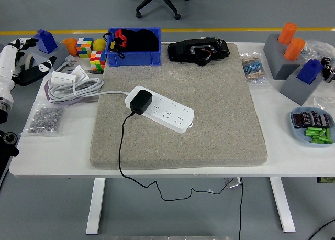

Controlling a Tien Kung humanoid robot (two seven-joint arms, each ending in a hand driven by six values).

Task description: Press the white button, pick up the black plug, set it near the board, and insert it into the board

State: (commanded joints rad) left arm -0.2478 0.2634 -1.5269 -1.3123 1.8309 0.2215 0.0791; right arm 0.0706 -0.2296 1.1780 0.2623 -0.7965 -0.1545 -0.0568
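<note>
- Head view: white rectangular power strip (162,110) lying diagonally on the grey felt mat (209,119), black plug adapter (140,101) seated in its left end, black cable trailing off the near table edge
- Left white-and-black robot hand (25,67) at far left edge, off the mat, well apart from strip, fingers loosely spread, grasping nothing
- Coiled white cable (70,85) beside mat's left side, blue plastic bin (133,46) behind

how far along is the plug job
Looks done: the black plug sits in the white board on the mat. Nothing is in hand; the left hand is off at the table's left edge, holding nothing. No step looks left.
</note>
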